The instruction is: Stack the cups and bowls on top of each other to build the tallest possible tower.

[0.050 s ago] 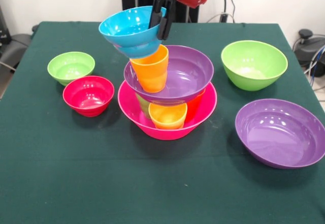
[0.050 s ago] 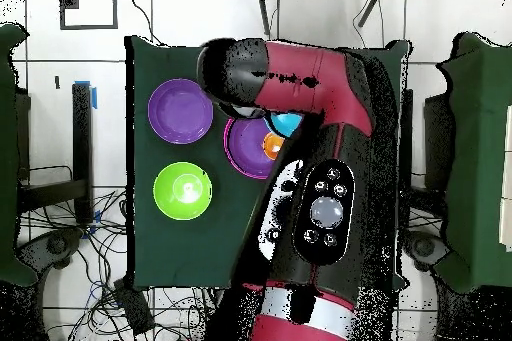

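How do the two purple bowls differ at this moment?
One purple bowl sits raised in the tower, on cups inside the pink bowl, and holds an orange cup. The other purple bowl rests empty on the table, apart. Both are wide, shallow and upright.
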